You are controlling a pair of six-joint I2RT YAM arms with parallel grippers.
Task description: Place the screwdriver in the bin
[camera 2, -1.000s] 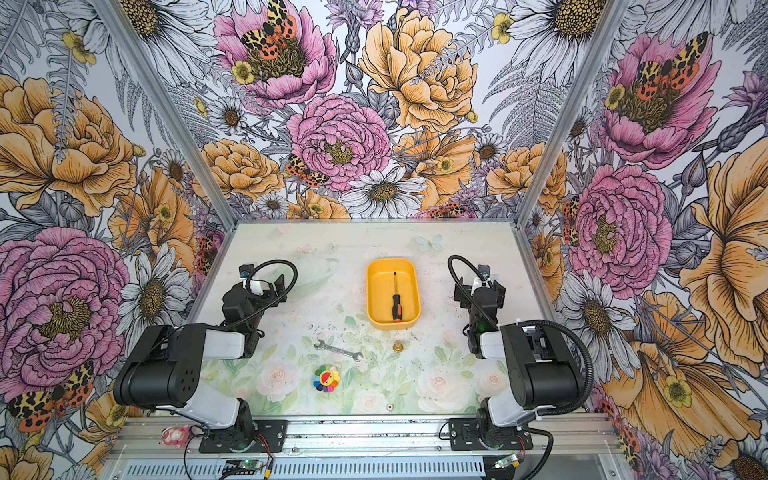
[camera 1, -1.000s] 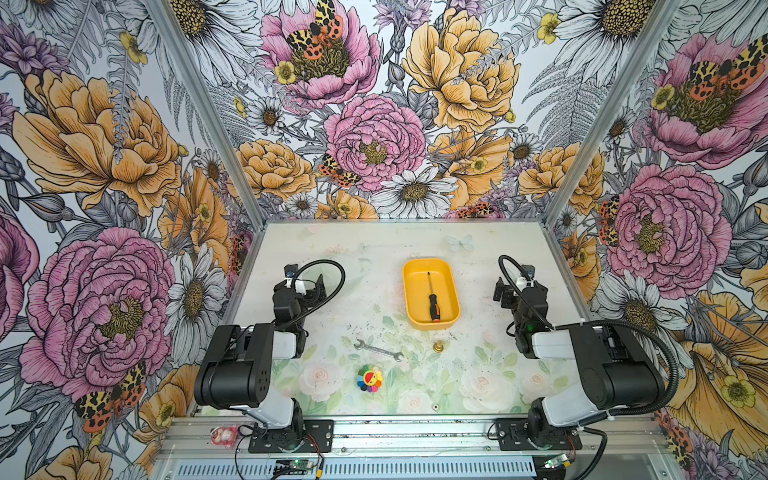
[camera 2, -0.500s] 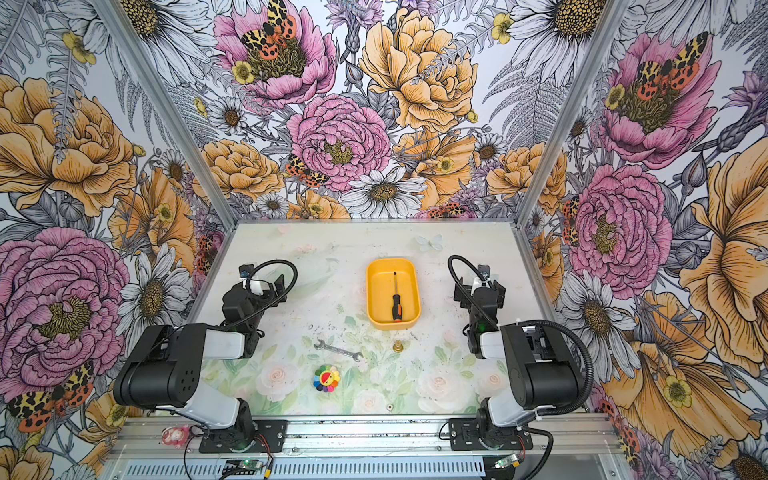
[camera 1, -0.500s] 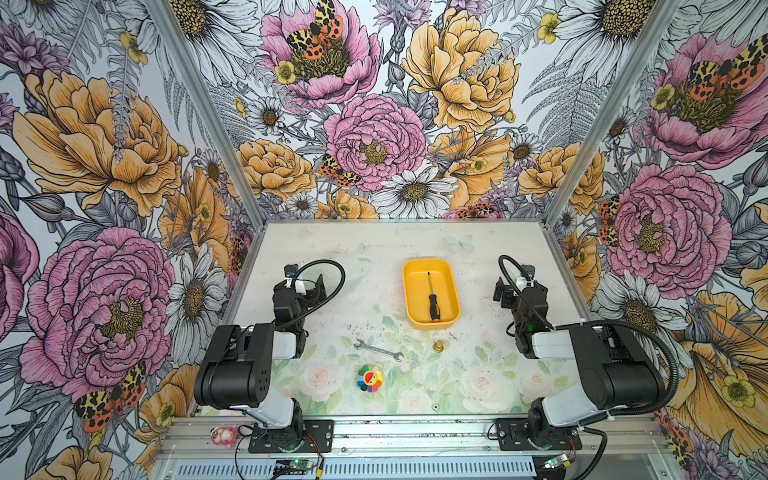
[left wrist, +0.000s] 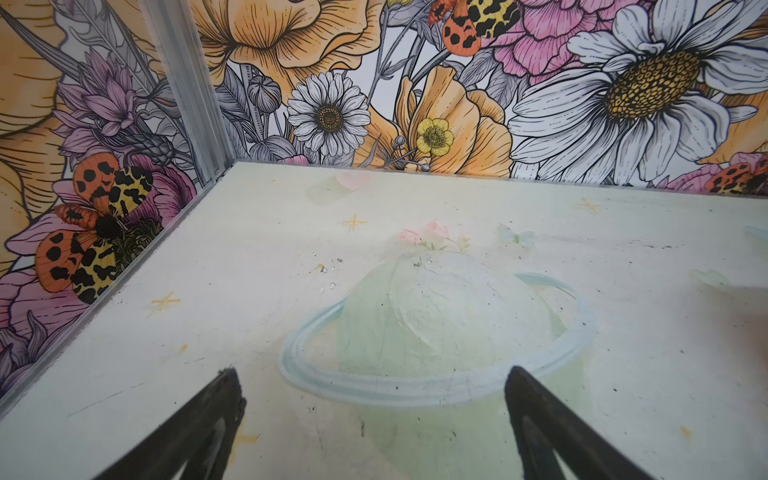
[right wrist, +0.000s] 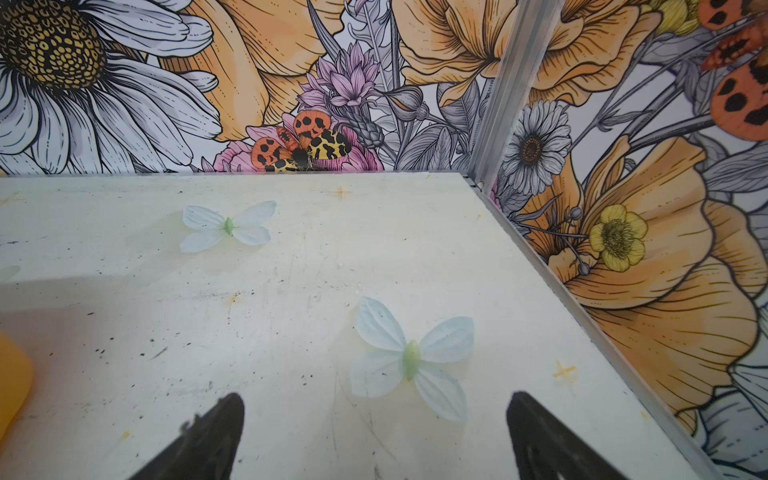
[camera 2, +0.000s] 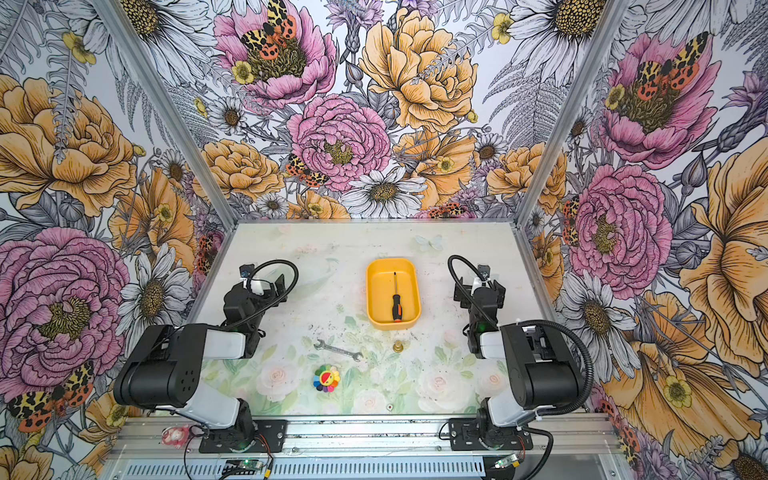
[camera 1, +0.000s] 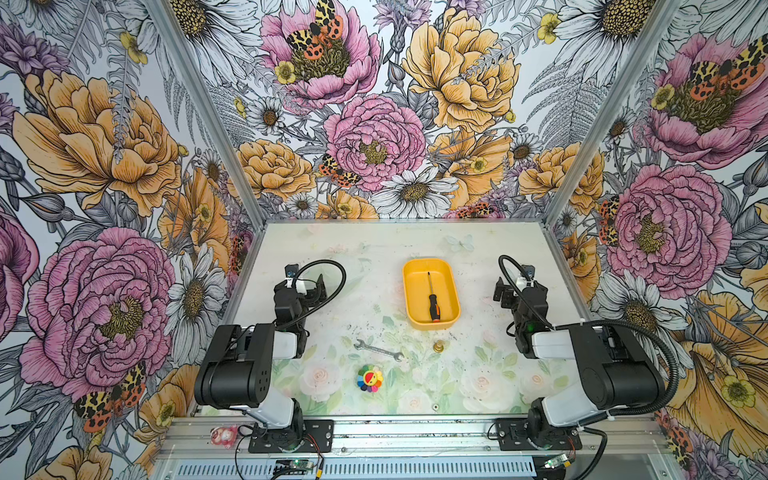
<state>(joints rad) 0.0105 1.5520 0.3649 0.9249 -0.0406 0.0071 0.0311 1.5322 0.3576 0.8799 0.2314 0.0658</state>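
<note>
In both top views, screwdriver (camera 1: 432, 297) lies inside bin (camera 1: 432, 325), handle toward the robot, shaft pointing away; right arm judged nearer. Left wrist view: left gripper (left wrist: 370, 376), jaws spread, empty. Right wrist view: right gripper (right wrist: 374, 401), jaws spread, empty, bin corner glimpsed.

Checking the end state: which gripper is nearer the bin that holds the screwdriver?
Right. In both top views the right gripper stands open close beside the right wall of the bin; the left gripper, also open, sits farther off to the bin's left.
</note>
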